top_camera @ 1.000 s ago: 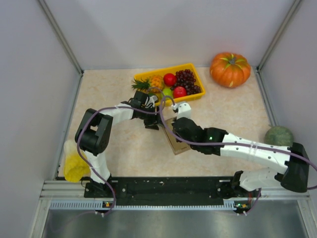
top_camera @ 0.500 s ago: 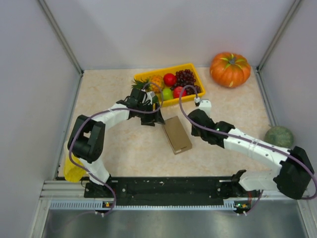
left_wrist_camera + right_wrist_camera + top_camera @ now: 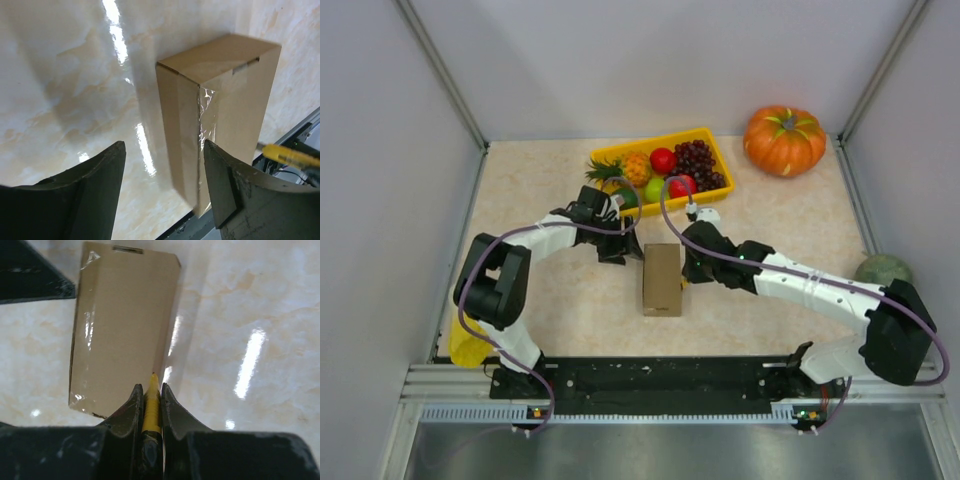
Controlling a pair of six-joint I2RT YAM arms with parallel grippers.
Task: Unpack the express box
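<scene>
The express box (image 3: 662, 280) is a flat brown cardboard box, taped shut, lying on the table in front of the yellow tray. It also shows in the left wrist view (image 3: 225, 100) and the right wrist view (image 3: 125, 335). My left gripper (image 3: 623, 247) is open and empty just left of the box's far end (image 3: 162, 165). My right gripper (image 3: 691, 264) is by the box's right edge, shut on a thin yellow tool (image 3: 151, 407) whose tip touches or nearly touches that edge. The tool's tip also shows in the left wrist view (image 3: 292, 156).
A yellow tray (image 3: 715, 145) of fruit stands behind the box. An orange pumpkin (image 3: 784, 140) sits at the back right and a green melon (image 3: 882, 270) by the right wall. A yellow object (image 3: 470, 340) lies at the near left.
The box has turned to lie straight, near to far, and shifted slightly left. My right gripper has come back down to its right edge. My left gripper has moved a little nearer.
</scene>
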